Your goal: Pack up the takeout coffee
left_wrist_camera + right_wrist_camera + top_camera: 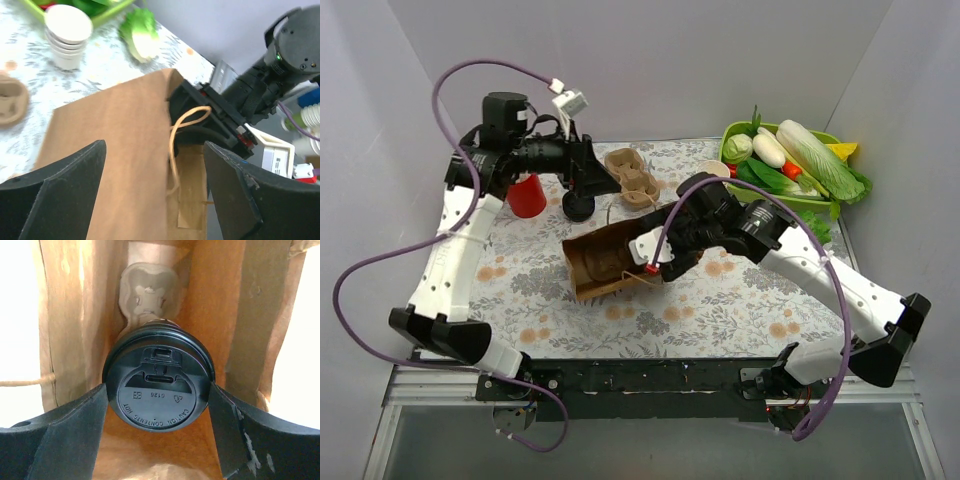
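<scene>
Brown bag [220,315] hems R hand [157,390] clamped on lidded cup [157,400], carrier [147,297] deeper in; L hand [155,147] spread.

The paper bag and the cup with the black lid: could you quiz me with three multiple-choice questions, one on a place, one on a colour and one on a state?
1. Where is the coffee cup?
A. On the bare tablecloth
B. Inside the brown bag
C. In the green basket

2. What colour is the cup's lid?
A. Black
B. White
C. Red

3. How is the bag placed?
A. Standing upright
B. Lying on its side
C. Folded flat

Answers:
1. B: the right wrist view shows brown paper walls around the cup, which is held between the right fingers.
2. A: the round lid is plainly black.
3. A: the top view shows the bag standing upright.
</scene>
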Controlling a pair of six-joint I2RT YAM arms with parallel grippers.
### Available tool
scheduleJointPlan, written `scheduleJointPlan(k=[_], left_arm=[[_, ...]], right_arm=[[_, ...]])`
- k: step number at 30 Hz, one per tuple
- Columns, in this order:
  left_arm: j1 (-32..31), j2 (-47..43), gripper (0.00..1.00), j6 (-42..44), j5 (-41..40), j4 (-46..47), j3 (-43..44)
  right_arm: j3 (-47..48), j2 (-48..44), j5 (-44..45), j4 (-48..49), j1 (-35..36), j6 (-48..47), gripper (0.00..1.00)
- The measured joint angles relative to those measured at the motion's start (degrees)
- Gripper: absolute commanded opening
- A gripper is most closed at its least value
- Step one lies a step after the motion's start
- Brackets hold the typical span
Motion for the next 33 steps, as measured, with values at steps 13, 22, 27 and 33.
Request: scheduleJointPlan(k=[13, 22, 27, 33], left_arm=[[6.56, -7.39, 0.76, -5.66, -20.94, 10.03, -26.49], [8.09, -4.26, 0.76, -8.20, -24.30, 10.32, -36.24], [8.22, -4.37, 0.75, -8.70, -21.03, 12.66, -40.41], [8.24, -4.02, 0.74, -8.90, -14.53, 14.71, -42.75]], right_arm=[[-10.36, -10.69, 0.72, 3.37, 0.02, -3.93, 0.01], [-12.37, -11.30, 0.17, 4.09, 0.02, -5.92, 0.01], [-12.28, -13.18, 0.17, 3.45, 0.02, -6.29, 0.01], [-8.55, -12.28, 0.09, -1.88, 0.02, -5.86, 0.01]])
